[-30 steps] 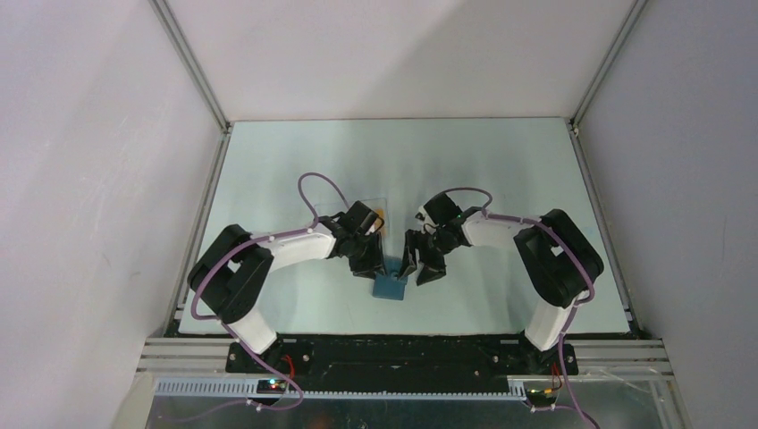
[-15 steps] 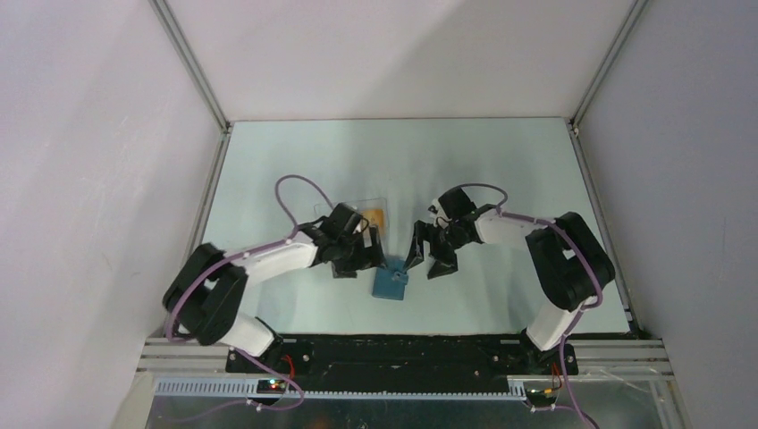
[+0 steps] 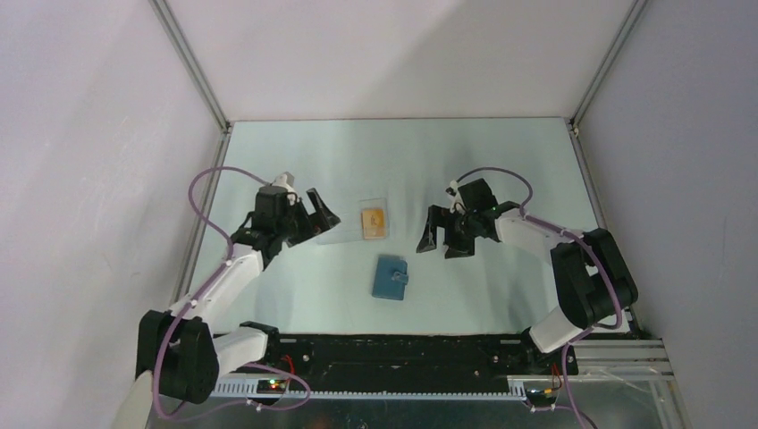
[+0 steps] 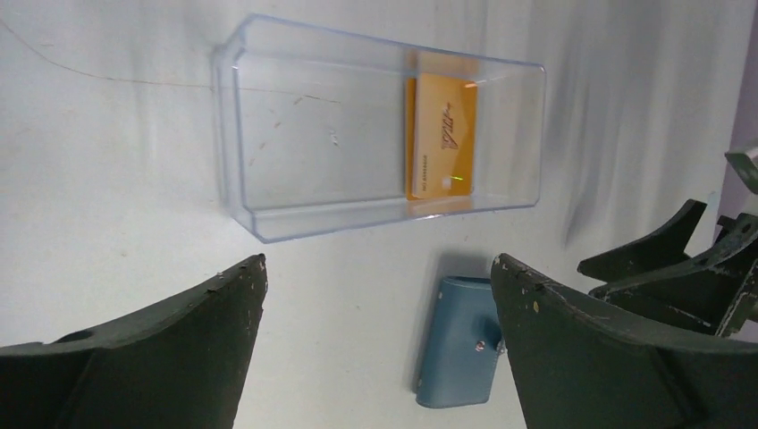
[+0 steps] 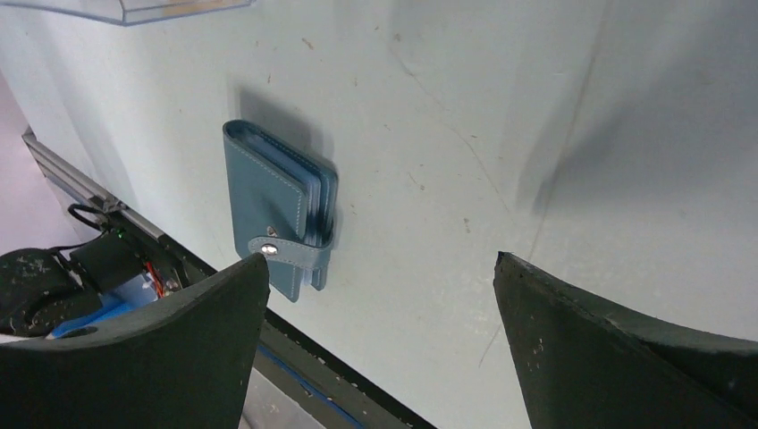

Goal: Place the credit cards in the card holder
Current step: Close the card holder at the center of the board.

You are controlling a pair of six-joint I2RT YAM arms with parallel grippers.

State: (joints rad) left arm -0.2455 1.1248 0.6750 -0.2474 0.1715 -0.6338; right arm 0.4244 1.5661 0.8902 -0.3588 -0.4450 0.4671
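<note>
The blue card holder (image 3: 391, 279) lies folded shut on the table, its strap unsnapped, with pale sleeves showing at its edge (image 5: 273, 210). A stack of orange credit cards (image 3: 374, 220) lies flat inside a clear plastic box (image 4: 380, 134), at that box's right end (image 4: 444, 137). My left gripper (image 3: 313, 222) hangs open to the left of the box, with nothing between its fingers (image 4: 378, 268). My right gripper (image 3: 441, 246) is open and empty too (image 5: 382, 259), up and to the right of the card holder (image 4: 458, 344). Neither gripper touches anything.
The clear box (image 3: 357, 219) sits just behind the card holder. The table's black front rail (image 5: 357, 393) runs close below the card holder. Enclosure walls and metal frame posts (image 3: 201, 192) bound the table on the left, right and back.
Both grippers opened and drew away from the card holder, the left arm swinging far out to the left and the right arm back to the right. The card holder stays flat on the table.
</note>
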